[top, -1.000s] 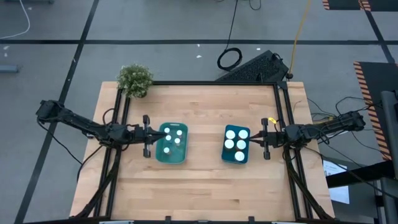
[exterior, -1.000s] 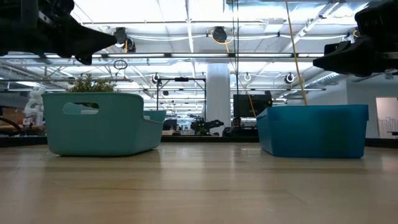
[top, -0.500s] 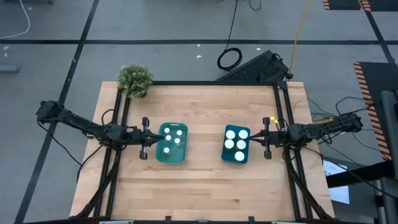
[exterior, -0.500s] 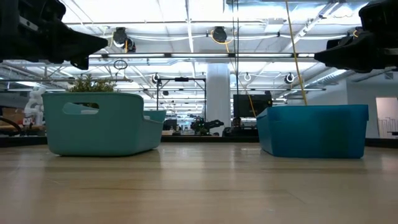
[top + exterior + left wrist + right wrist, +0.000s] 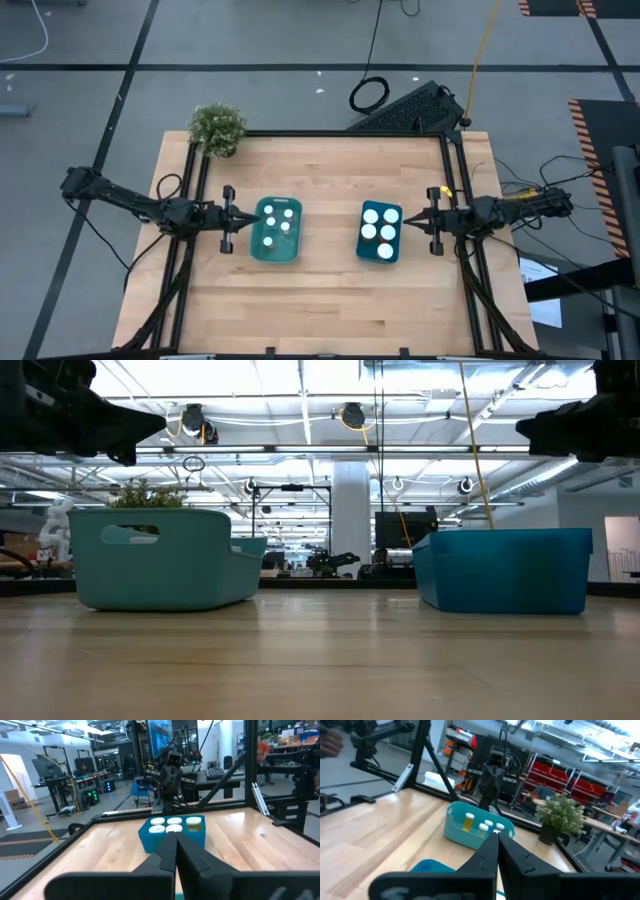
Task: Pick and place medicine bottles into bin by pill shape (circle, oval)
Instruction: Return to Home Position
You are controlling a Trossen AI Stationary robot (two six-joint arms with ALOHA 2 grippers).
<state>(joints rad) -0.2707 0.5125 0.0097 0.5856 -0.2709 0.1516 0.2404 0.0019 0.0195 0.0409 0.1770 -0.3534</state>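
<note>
Both end effectors — left (image 5: 226, 220), right (image 5: 436, 221) — are drawn back outward from the bottle-filled teal bin (image 5: 275, 230) and blue bin (image 5: 381, 231), fingers pinched closed, empty.

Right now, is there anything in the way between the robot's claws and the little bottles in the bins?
Nothing visible. The left gripper sits shut just outside the teal bin, the right gripper shut beside the blue bin. The medicine bottles already stand inside, caps up, uncovered from above.
</note>
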